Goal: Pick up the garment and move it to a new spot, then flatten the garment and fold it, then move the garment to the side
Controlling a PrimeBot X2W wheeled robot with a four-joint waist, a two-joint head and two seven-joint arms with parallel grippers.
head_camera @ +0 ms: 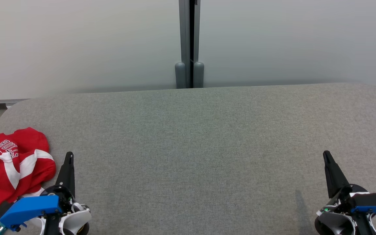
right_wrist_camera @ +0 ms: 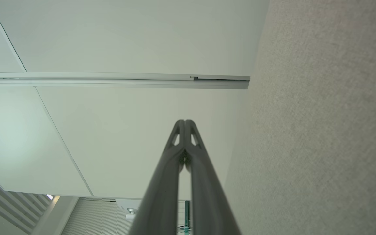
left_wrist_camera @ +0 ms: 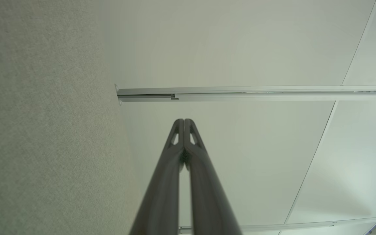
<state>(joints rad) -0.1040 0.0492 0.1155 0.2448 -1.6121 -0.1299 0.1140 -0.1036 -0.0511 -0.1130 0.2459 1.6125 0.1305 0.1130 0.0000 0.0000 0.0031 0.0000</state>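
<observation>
Lying crumpled on grey surface [head_camera: 188, 137] at left, red garment [head_camera: 11, 166], left and right jaws pressed together

A crumpled red garment [head_camera: 10, 164] with white stripes and white "BULLS" lettering lies bunched at the lower left of the frame, on the left end of the grey table [head_camera: 194, 140], partly cut off by the frame's edge.

A grey fabric-covered surface [head_camera: 207, 137] meets pale wall panels [head_camera: 77, 42] (a grey metal post [head_camera: 189, 42] divides them).
</observation>
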